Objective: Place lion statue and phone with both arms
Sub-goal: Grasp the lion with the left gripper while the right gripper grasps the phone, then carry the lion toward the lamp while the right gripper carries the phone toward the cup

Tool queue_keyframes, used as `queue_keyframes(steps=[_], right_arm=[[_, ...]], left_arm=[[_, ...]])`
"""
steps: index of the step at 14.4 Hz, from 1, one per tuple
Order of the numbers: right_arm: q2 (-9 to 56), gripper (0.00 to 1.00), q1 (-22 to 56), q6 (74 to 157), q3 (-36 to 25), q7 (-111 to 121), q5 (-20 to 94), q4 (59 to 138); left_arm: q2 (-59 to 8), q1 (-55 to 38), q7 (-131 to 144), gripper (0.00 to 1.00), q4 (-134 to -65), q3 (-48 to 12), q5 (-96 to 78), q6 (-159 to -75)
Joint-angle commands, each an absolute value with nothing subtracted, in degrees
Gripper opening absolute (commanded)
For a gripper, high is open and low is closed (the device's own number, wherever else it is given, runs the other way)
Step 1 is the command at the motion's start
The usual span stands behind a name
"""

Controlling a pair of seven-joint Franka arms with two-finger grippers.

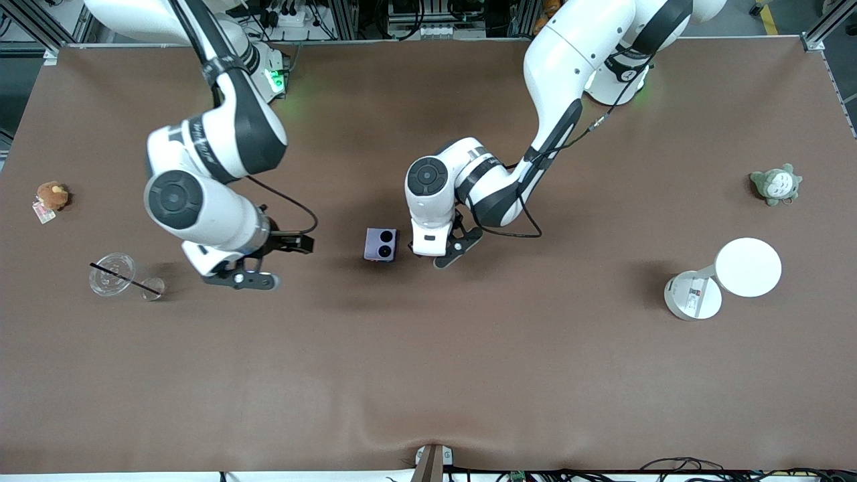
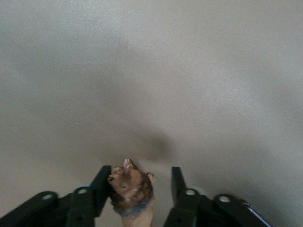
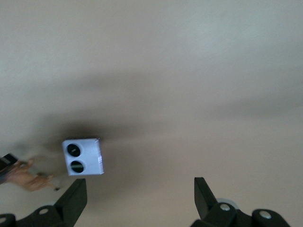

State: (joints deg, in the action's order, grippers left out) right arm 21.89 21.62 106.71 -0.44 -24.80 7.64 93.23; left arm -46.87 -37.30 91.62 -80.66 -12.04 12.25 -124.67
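Two grippers are shown over the middle of the brown table (image 1: 428, 375). The left gripper (image 2: 138, 184) is seen just beside the phone (image 1: 381, 244), toward the left arm's end of the table; the lion statue (image 2: 131, 189) is seen between its fingers (image 2: 100, 187) — one finger touches the figurine, a small gap remains at the other, so a firm clamp cannot be confirmed. The phone lies flat on the table, camera circles up, between the two grippers. The right gripper (image 1: 266, 262) is held toward the right arm's end of the table, its fingers (image 3: 75, 198) spread wide apart with nothing between them — the phone is seen apart from them.
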Motion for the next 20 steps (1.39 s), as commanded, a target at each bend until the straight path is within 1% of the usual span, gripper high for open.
queue_keyframes(steps=[1, 2, 3, 4, 5, 7, 8, 9, 10, 12, 16, 18, 20], right_arm=[[23.6, 1.00, 26.1, 110.2, -0.9, -25.6, 10.7, 95.4], [24.9, 1.00, 27.7, 111.7, -1.0, -25.2, 10.5, 95.4], [26.0, 1.00, 28.4, 114.1, -1.0, -24.9, 10.3, 95.5], [26.5, 1.00, 28.7, 115.8, -1.0, -24.7, 10.2, 96.3], [26.6, 1.00, 28.9, 118.0, -1.0, -23.1, 10.0, 97.7], [26.0, 1.00, 28.8, 123.1, -1.0, -20.0, 9.7, 102.7], [25.8, 1.00, 28.7, 125.8, -1.0, -20.0, 9.7, 105.0], [25.7, 1.00, 28.7, 128.2, -1.0, -20.0, 9.8, 106.8], [25.7, 1.00, 28.7, 129.8, -1.0, -20.0, 9.8, 107.8], [25.7, 1.00, 28.1, 130.3, -1.0, -20.0, 9.8, 108.6], [26.4, 1.00, 29.8, 131.4, -0.9, -21.7, 10.3, 108.5], [26.9, 1.00, 31.5, 132.2, -0.9, -26.3, 10.5, 108.1], [28.5, 1.00, 33.4, 135.2, -0.9, -28.6, 10.5, 108.1]], left_arm=[[-47.6, -37.5, 93.3, 0.50, -79.7, -12.0, 13.9, -125.4], [-47.6, -37.5, 93.3, 0.49, -79.7, -12.0, 13.8, -125.4], [-47.7, -37.5, 93.2, 0.45, -79.7, -12.0, 13.9, -125.4], [-47.7, -37.5, 92.8, 0.38, -79.7, -12.0, 13.9, -125.4], [-47.6, -37.5, 92.3, 0.28, -79.7, -12.0, 13.9, -125.4], [-47.5, -37.3, 92.1, 0.12, -79.7, -12.0, 15.3, -125.4], [-47.3, -37.2, 92.0, 0.04, -79.7, -12.0, 16.6, -125.4], [-46.9, -37.1, 91.9, 0.00, -79.7, -12.0, 17.3, -125.2], [-46.7, -36.7, 90.5, 0.00, -79.7, -12.0, 17.5, -125.0], [-44.8, -35.3, 85.5, 0.00, -79.8, -12.0, 17.4, -123.7], [-40.3, -31.3, 73.7, 0.00, -80.3, -12.5, 17.1, -117.5], [-37.7, -28.5, 67.1, 0.00, -82.2, -12.6, 16.8, -117.2], [-34.8, -25.2, 60.2, 0.00, -83.8, -12.7, 16.5, -117.0]])
